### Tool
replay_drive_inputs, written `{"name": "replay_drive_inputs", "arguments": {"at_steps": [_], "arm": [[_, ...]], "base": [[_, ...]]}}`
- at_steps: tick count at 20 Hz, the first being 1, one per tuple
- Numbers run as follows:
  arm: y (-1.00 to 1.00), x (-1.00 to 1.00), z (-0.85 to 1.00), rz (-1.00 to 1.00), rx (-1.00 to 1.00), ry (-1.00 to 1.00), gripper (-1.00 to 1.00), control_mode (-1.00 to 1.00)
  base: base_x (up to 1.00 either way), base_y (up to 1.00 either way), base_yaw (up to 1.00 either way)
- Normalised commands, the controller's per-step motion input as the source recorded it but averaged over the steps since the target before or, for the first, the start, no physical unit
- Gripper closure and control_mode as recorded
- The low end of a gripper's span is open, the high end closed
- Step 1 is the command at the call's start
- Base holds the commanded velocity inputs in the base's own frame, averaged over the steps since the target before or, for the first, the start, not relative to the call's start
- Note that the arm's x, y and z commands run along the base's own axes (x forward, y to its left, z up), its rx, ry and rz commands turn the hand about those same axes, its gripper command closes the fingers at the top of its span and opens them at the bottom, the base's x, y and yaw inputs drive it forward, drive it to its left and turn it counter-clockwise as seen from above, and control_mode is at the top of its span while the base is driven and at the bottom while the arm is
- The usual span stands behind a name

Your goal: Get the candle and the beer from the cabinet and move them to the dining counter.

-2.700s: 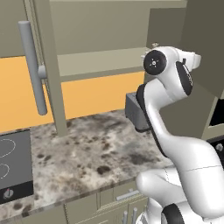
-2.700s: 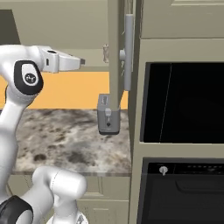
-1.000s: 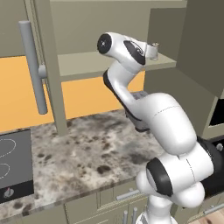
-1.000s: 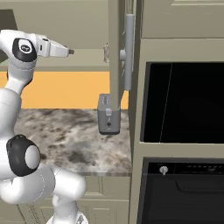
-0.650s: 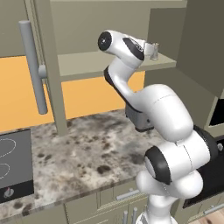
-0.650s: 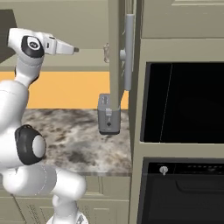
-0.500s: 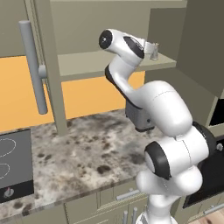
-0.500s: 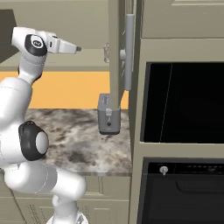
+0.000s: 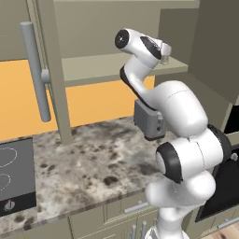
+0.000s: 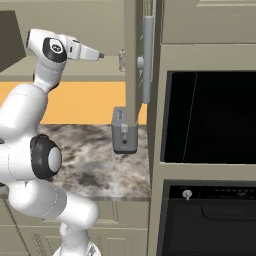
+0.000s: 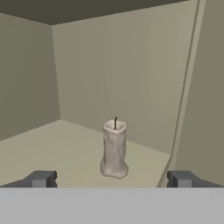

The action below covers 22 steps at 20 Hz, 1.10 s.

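The candle (image 11: pixel 114 149) is a pale, lumpy stub with a dark wick, standing upright on the bottom shelf of the open cabinet (image 9: pixel 93 67), near its right wall. My gripper (image 11: pixel 111 179) is open, level with the shelf, and the candle stands straight ahead, a little beyond its fingertips (image 11: pixel 41 178). From the right base view, the gripper (image 10: pixel 99 55) points at the candle (image 10: pixel 121 61) with a short gap between them. In the left base view my hand (image 9: pixel 162 48) reaches over the shelf's right end. The beer and the dining counter are out of view.
The cabinet's doors stand open with long bar handles (image 9: pixel 35 70) (image 10: pixel 148 57). Below is a granite worktop (image 9: pixel 93 154) with a grey toaster (image 9: pixel 148 119) and a black cooktop (image 9: pixel 14 177). A tall oven unit (image 10: pixel 210 117) stands to the right.
The hand has swung a little to the right along the shelf toward the candle. The jaws have stayed open.
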Motion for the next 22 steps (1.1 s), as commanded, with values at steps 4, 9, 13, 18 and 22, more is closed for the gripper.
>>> {"name": "replay_drive_inputs", "arguments": {"at_steps": [4,9,13,18,22], "arm": [[-0.12,0.01,-0.01,0.00,0.00,0.00,-1.00,-1.00],[-0.32,0.10,-0.14,0.00,0.00,0.00,-1.00,-1.00],[-0.21,0.10,-0.08,0.00,0.00,0.00,-1.00,-1.00],[-0.07,0.11,0.00,0.00,0.00,0.00,-1.00,-1.00],[0.00,0.08,0.00,0.00,0.00,0.00,-1.00,-1.00]], "base": [[0.00,0.00,0.00],[0.00,0.00,0.00],[0.00,0.00,0.00],[0.00,0.00,0.00],[0.00,0.00,0.00]]}}
